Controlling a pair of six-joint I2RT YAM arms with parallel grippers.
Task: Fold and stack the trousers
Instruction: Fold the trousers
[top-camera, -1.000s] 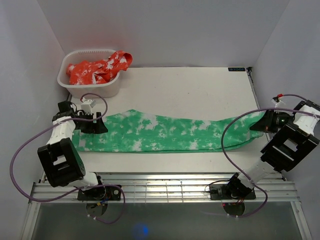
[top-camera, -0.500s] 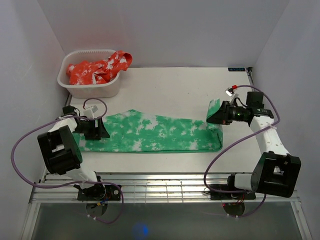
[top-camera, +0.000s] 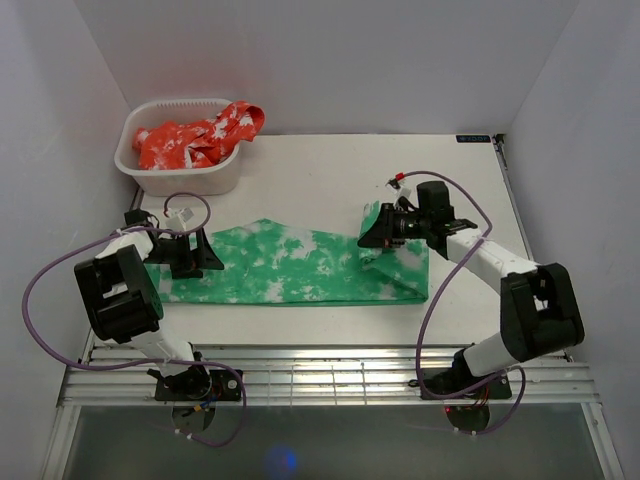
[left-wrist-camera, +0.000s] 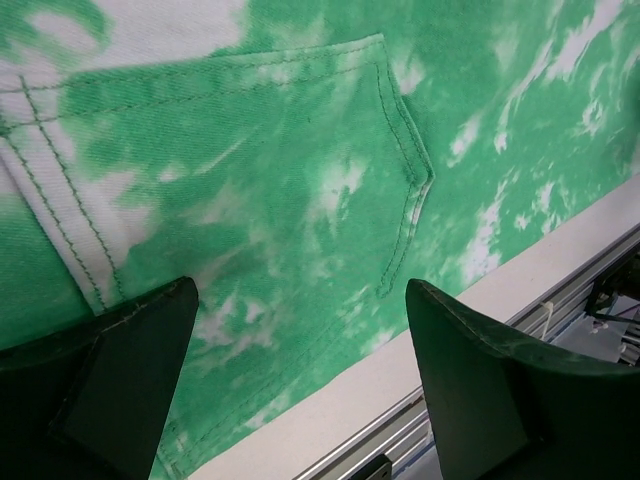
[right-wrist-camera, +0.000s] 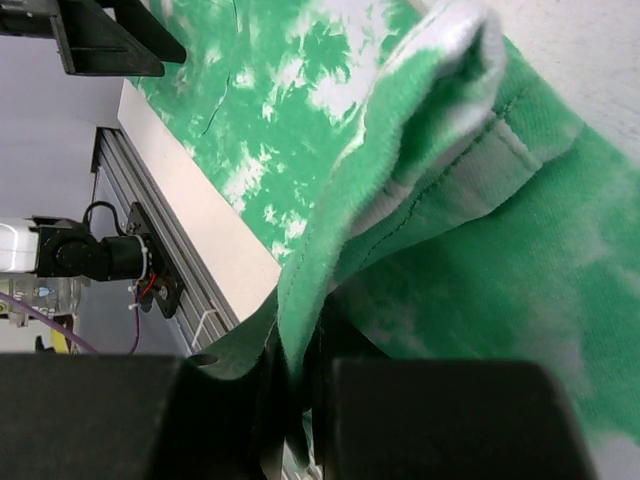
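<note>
The trousers (top-camera: 290, 265) lie across mid-table, with the waist toward 9 o'clock. The right gripper (top-camera: 375, 232) pinches the leg cuffs, which are doubled over the legs toward 3 o'clock. The left gripper (top-camera: 190, 255) has its fingers spread above the back pocket (left-wrist-camera: 250, 170). A dark label (top-camera: 473, 138) at 1 o'clock is too small to read.

I work in what looks like a robotics lab cell. Plain white walls (top-camera: 330, 60) box me in on the left, far and right sides. My table (top-camera: 330, 170) is a flat white board. Along its near edge runs a slotted aluminium rail (top-camera: 320, 372), where my left base (top-camera: 190, 385) and right base (top-camera: 455, 385) are bolted side by side. Purple cables (top-camera: 27, 300) loop loose from both my arms. The only household things here are the trousers (top-camera: 290, 265), laid out on the board, and a white plastic basket (top-camera: 125, 150) holding red cloth (top-camera: 190, 140) at the far left.
</note>
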